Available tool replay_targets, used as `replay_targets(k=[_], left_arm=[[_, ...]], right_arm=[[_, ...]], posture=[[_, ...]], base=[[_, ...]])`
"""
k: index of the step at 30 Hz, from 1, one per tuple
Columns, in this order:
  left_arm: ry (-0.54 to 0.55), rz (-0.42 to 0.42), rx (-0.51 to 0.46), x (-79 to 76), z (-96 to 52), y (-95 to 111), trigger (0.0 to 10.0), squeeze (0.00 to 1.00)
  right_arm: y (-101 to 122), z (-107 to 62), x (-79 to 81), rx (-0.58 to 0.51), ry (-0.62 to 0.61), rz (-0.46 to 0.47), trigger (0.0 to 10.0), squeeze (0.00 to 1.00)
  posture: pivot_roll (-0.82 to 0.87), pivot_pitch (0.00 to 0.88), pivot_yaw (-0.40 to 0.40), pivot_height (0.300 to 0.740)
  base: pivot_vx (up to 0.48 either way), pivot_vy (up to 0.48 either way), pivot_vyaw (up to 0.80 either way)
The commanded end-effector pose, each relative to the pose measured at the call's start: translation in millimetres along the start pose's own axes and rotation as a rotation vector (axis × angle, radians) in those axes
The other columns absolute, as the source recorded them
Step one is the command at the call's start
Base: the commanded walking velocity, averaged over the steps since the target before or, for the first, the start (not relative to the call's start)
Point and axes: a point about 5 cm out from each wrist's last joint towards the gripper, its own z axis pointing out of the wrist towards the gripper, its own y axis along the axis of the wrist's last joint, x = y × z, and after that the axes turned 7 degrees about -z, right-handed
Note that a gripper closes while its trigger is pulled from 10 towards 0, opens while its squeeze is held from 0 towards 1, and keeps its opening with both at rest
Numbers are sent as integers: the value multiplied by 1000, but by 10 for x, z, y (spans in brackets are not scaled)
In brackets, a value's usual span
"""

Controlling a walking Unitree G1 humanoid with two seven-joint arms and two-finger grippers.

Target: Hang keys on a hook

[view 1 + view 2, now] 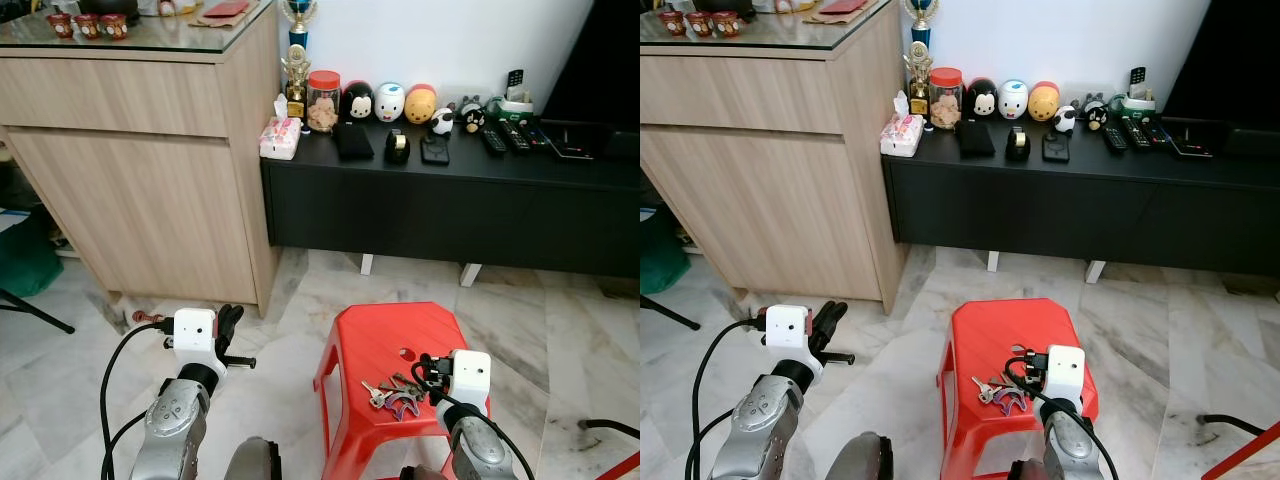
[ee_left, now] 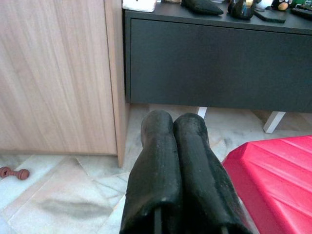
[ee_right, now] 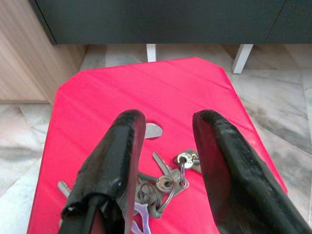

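The right end effector [image 3: 165, 146] hangs over a red stool [image 1: 395, 340], its fingers spread wide and holding nothing, with the keys [image 3: 163, 183] lying flat on the seat directly beneath the gap. The bunch looks light, hard and loose-jointed, likely to splay and slide on smooth plastic; the ring cluster, where the metal stacks thickest, seems the surest place to pinch. The left end effector [image 2: 175, 141], fingers pressed together and empty, idles beside the stool.
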Motion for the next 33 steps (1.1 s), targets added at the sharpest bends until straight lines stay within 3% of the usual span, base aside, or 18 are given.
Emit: replay_targets(k=[1,13,22,33], left_arm=[[-10,-2,-1,-19,4,3,10000,0],[-24,3,-4,-43,1,0,10000,0],[-28,12,7,-44,-6,-7,10000,0],[-33,13,10,-44,-17,-8,10000,0]], right_arm=[[-26,-9,-19,8,-7,12,10000,0],[-47,-19,3,15,2,11,10000,0],[-152,-38,13,90,25,-6,10000,0],[-97,34,-5,114,-13,67,10000,0]], posture=[[150,17,-42,632],[153,20,-40,632],[153,26,-39,632],[155,31,-35,632]], base=[[319,0,0],[306,0,0],[0,0,0],[0,0,0]])
